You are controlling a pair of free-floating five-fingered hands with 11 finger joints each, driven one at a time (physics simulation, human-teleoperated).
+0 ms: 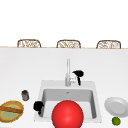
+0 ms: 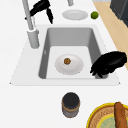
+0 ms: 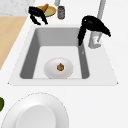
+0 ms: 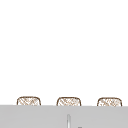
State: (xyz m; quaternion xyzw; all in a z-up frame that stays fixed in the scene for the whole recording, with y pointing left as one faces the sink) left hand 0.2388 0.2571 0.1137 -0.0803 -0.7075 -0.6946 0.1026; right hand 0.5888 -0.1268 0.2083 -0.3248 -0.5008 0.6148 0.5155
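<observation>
Front view has the right hand [image 1: 78, 75] hanging beside the tap [image 1: 68, 72], fingers drooping loose and gripping nothing, the left hand [image 1: 38, 106] idle at the sink [image 1: 95, 100] rim, so a clean, square touch on the tap looks wise.

**Sink layout as I see it**

Before me the sink [image 1: 68, 98] sits mid-counter, its faucet [image 1: 68, 72] behind the basin. A plate [image 2: 69, 64] lies in the basin, a small item [image 2: 67, 61] on it. Left: a jar [image 1: 25, 95], then a yellow-rimmed plate with a long brown item on it. Right: another plate [image 1: 116, 106], with a lime [image 1: 116, 121] before it.
</observation>
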